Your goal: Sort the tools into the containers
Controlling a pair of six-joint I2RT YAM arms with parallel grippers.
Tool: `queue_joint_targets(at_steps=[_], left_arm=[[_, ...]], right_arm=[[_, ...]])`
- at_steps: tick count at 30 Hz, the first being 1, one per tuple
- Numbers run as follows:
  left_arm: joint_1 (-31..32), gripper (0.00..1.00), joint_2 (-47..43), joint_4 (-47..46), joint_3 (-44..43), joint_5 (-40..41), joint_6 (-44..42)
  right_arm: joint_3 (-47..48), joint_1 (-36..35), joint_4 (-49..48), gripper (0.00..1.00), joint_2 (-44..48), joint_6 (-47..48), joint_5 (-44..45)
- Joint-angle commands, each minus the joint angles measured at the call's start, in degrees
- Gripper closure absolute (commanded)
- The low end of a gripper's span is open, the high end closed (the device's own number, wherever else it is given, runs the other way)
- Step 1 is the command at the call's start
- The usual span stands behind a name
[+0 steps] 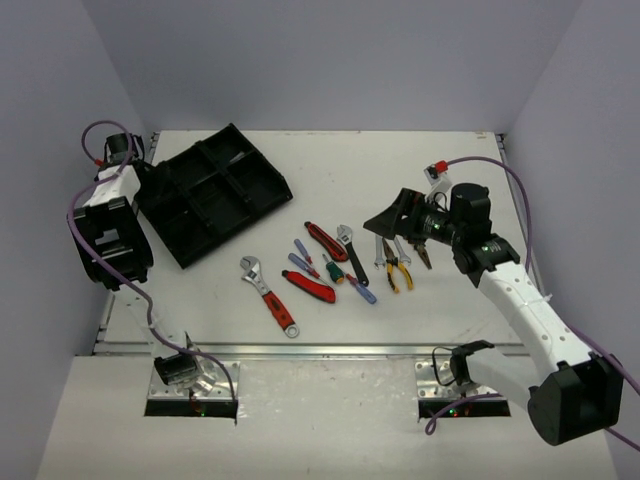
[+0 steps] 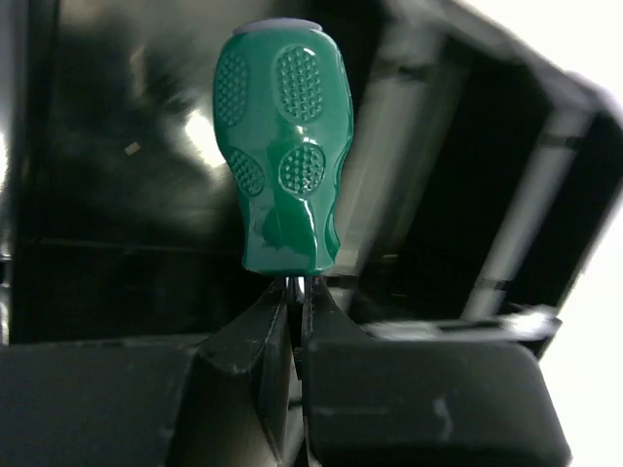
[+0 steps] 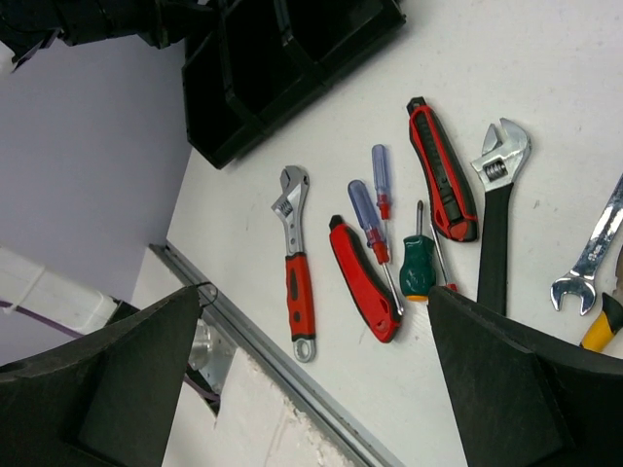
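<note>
Close up, my left gripper (image 2: 297,292) is pinched tight on the thin metal stem of a fat green screwdriver (image 2: 282,165). It holds it handle up over the big black tray (image 1: 238,222). My right gripper (image 3: 313,292) is spread wide and holds nothing. It hangs above the other tools on the white table (image 1: 450,160). Down there lie a black-handled wrench (image 3: 494,243), a red-handled wrench (image 3: 297,282), two red knives (image 3: 443,175), yellow pliers (image 1: 398,272) and three little blue screwdrivers (image 3: 365,219).
</note>
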State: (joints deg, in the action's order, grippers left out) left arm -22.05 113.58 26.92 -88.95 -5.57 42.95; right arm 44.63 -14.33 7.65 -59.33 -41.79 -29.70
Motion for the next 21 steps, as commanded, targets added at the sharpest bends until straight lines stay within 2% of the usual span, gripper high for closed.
queue_joint_targets(at_steps=[1,8,9,10,11,14,21], left_arm=[[0.2,1.0,0.0,0.5,-1.1,-1.6,1.0],[-0.3,1.0,2.8,0.0,-0.8,-4.2,0.8],[-0.5,0.96,3.0,0.1,-0.7,-4.4,0.8],[-0.7,0.84,3.0,0.2,-0.3,-4.7,0.9],[-0.7,0.62,2.5,-0.1,-0.1,-4.9,1.0],[-0.7,0.5,0.9,-1.0,0.6,-5.7,0.9],[-0.8,0.37,-4.8,-1.0,-0.3,-5.5,0.8]], right_arm=[[-0.2,0.4,-3.5,0.01,-0.3,1.3,-1.5],[-1.0,0.4,-4.5,0.01,0.4,1.1,-1.8],[-1.1,0.4,-4.5,0.01,0.5,1.1,-1.8],[-1.1,0.4,-4.5,0.01,0.6,1.1,-1.7],[-1.2,0.4,-4.5,0.01,0.6,1.1,-1.5],[-1.0,0.5,-4.5,0.01,0.5,1.2,-1.2],[-0.9,0.4,-5.9,0.01,-1.0,0.2,-1.9]])
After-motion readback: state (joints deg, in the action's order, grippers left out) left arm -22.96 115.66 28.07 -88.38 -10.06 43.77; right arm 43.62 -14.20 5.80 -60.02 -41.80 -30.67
